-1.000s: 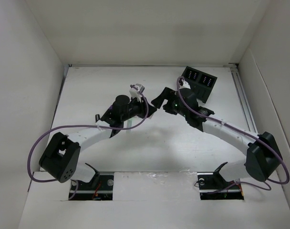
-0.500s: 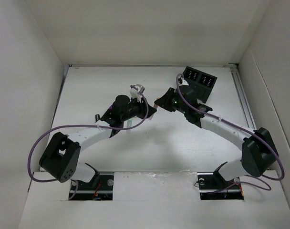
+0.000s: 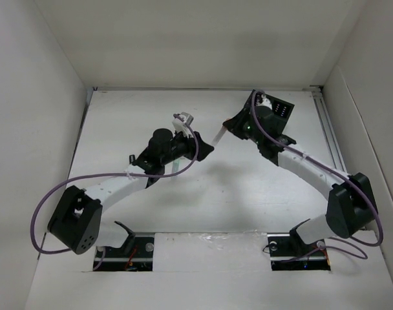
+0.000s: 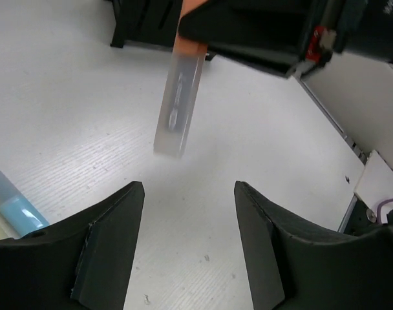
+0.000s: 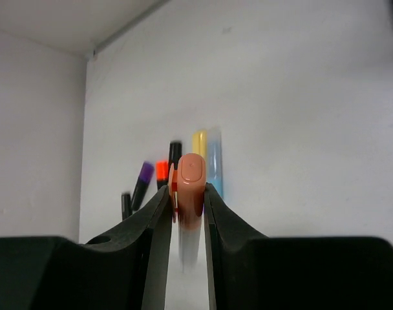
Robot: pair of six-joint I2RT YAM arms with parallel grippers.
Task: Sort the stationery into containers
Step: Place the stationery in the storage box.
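Clamped hard on the orange-capped marker (image 5: 191, 175) at its cap end by the right gripper (image 5: 187, 197), leaving the pale translucent barrel free to hang and slant out below the fingers. Gripped that way, most likely, to let the barrel go first into a compartment of the organiser (image 3: 282, 110) without the fingers fouling its walls. Lifted clear of the table (image 3: 145, 110), just beside the organiser on the left arm's side of it, not yet above either compartment. Hard to say from overhead how close to the rim, with much of the organiser hidden under the right wrist.

Left gripper (image 4: 187, 190) part open with nothing between the fingers, hovering low over the table, farther from the organiser than the carried marker and facing it. Probably parked there to stay out of the carry's path while keeping near the remaining stock.

Lying flat in a loose row, well apart from the organiser and beyond the carried marker: purple-ended black marker (image 5: 143, 177), orange-ended marker (image 5: 161, 171), yellow marker (image 5: 199, 142), blue marker (image 5: 214, 158). Side by side and roughly parallel, so easy to take one at a time.

Judged as mid-carry, with one piece in transit and at least four more to fetch.
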